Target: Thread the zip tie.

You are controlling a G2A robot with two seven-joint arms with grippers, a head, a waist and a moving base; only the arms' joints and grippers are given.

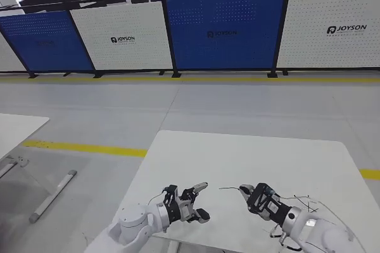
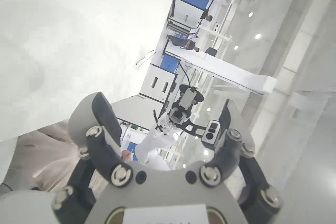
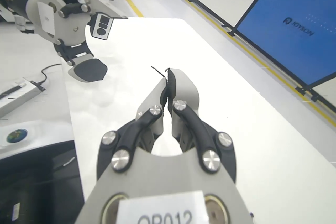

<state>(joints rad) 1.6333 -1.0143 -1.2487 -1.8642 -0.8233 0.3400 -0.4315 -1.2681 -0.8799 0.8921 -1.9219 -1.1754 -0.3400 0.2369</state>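
The black zip tie (image 3: 158, 72) is gripped by the clenched right claw (image 3: 168, 79) above the white bench (image 1: 240, 152); the left claw (image 1: 201, 201) is held released nearby.

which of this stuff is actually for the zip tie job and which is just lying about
For the job:
zip tie, pinched in the shut right gripper
open left gripper
white table

Just about:
thin dark strands near the right arm, unclear what
side table
partition panels
yellow floor line
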